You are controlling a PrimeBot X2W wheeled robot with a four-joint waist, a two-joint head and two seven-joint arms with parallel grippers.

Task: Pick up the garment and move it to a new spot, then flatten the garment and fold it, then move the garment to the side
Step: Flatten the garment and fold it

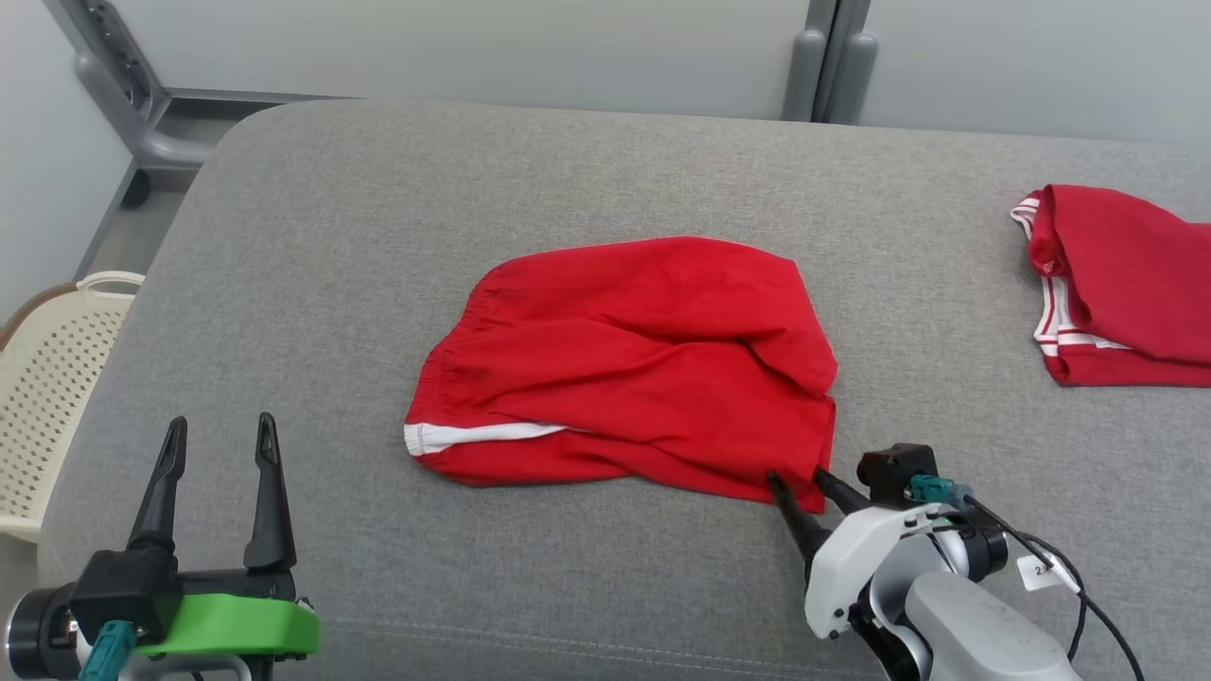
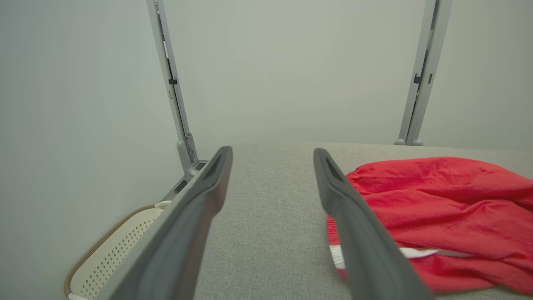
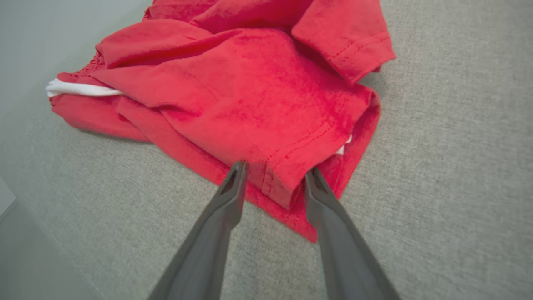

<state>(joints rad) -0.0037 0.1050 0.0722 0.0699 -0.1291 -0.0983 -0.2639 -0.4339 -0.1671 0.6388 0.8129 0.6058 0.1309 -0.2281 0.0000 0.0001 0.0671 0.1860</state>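
**A:** What did the head view show?

**B:** The red shorts (image 1: 624, 364) lay rumpled near the middle of the grey cushion (image 1: 378, 236), with a white stripe (image 1: 473, 433) along the near edge. The left gripper (image 1: 219, 430) sat at the lower left, fingers spread wide, well apart from the cloth. The right gripper (image 1: 799, 480) had its tips at the shorts' near right corner.

**A:** Anything else there?

**B:** A second red garment (image 1: 1126, 284) lay at the cushion's right edge. A pale basket (image 1: 47, 378) stood beside the cushion on the left.

**A:** And the left wrist view?

**B:** The left gripper (image 2: 272, 154) had its fingers wide apart over bare cushion, with nothing between them. The red shorts (image 2: 449, 200) lay to the right in that view, the basket (image 2: 112, 254) at the lower left.

**A:** The right wrist view?

**B:** The right gripper (image 3: 275, 168) straddled a folded hem at a corner of the red shorts (image 3: 250, 83), its tips against cloth on either side. The fingers stood parted with the fold between them. Whether they pinched it, I couldn't tell.
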